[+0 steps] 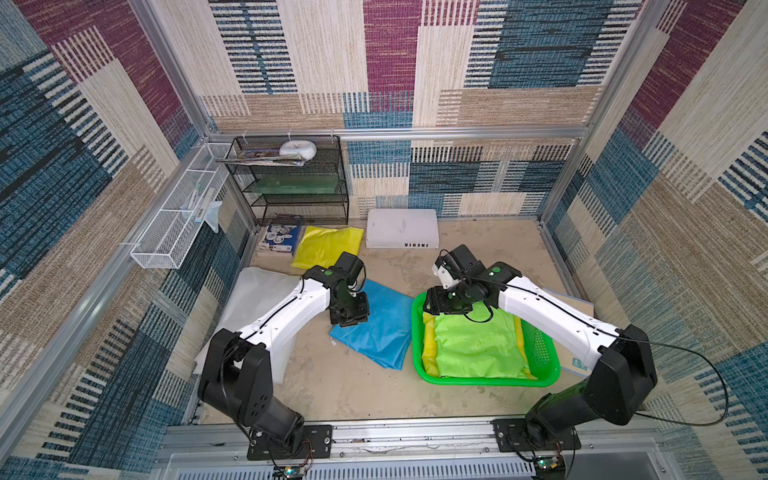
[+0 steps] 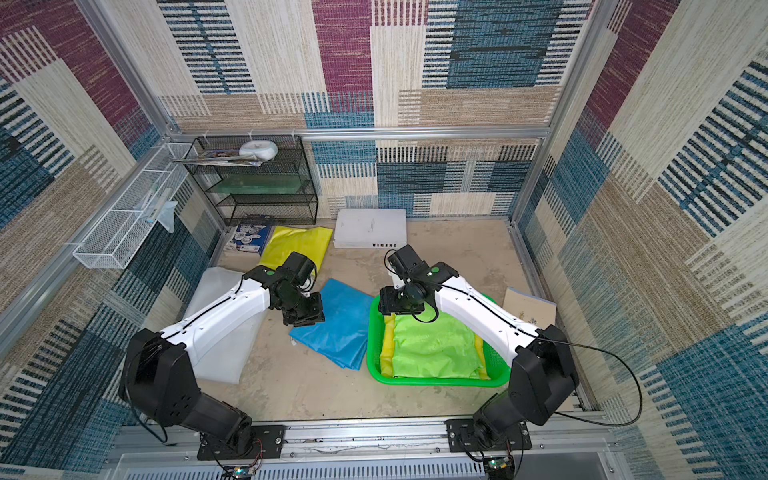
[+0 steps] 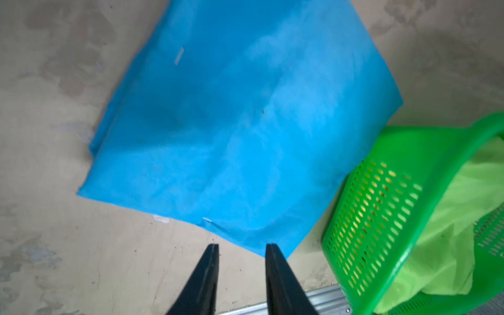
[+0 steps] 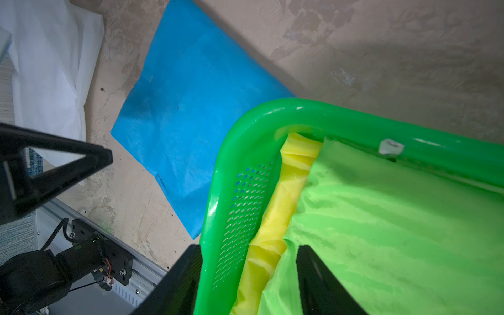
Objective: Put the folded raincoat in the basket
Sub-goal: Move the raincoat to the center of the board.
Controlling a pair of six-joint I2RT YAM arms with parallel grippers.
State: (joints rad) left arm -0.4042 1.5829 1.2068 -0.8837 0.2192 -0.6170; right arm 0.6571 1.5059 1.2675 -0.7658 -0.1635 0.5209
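Left hand (image 3: 242,245) hangs just above the edge of the flat, folded blue plastic raincoat (image 1: 378,328). Its two black fingers are parted with nothing between them. In its wrist view the tips sit right at the coat's border, over the bare desk (image 1: 353,399).

That raincoat lies on the desk, outside the bright green perforated plastic basket (image 4: 341,118), with one side close against the basket's wall. Inside the basket a lime green raincoat (image 1: 478,345) lies on top of a yellow raincoat (image 1: 428,353). Right hand (image 4: 249,246) stands open astride the basket's corner wall. One finger is outside and the other inside by the lime coat, and it clamps nothing that I can see.

The step in hand looks like the pick of the blue coat. To do it well, the left hand should come down at the edge and slide one finger under every layer. A pinch on the top sheet alone would likely let the fold open on the lift. The film looks thin and slippery, so a firm close and a slow lift suit it. The coat should then go high over the rolled rim and down onto the lime coat, clear of the right hand, which could steady the basket.

Further out lie a second yellow raincoat (image 1: 328,245) and, under the left arm, a white folded plastic sheet (image 1: 253,299).
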